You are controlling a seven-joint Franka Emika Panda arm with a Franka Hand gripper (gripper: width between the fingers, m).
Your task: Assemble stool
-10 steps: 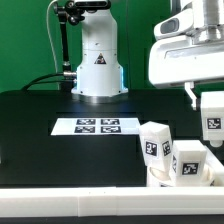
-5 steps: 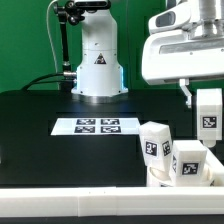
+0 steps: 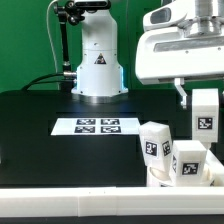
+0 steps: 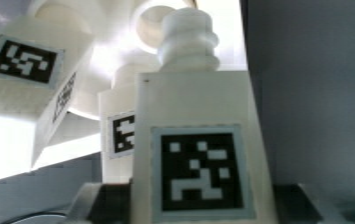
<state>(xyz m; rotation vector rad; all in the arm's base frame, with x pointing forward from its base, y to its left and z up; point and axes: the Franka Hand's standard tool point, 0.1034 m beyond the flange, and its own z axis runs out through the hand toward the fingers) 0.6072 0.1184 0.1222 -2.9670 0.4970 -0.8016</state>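
My gripper [image 3: 203,97] hangs at the exterior view's right, shut on a white blocky stool leg [image 3: 205,115] with a black-and-white tag, held upright above the table. In the wrist view that leg [image 4: 195,130] fills the middle between my gripper's [image 4: 200,208] fingers [image 4: 113,196], its knobbed end pointing away. Two more tagged legs [image 3: 155,140] [image 3: 188,160] stand upright below and to the exterior view's left of it, on what looks like the round white seat [image 3: 160,178], mostly hidden. They also show in the wrist view [image 4: 32,65] [image 4: 124,128].
The marker board [image 3: 95,126] lies flat on the black table in the middle. The arm's white base [image 3: 97,60] stands at the back. A white rail [image 3: 90,200] runs along the table's front edge.
My gripper has moved a little toward the exterior view's left with the leg still in it. The two standing legs have not moved.
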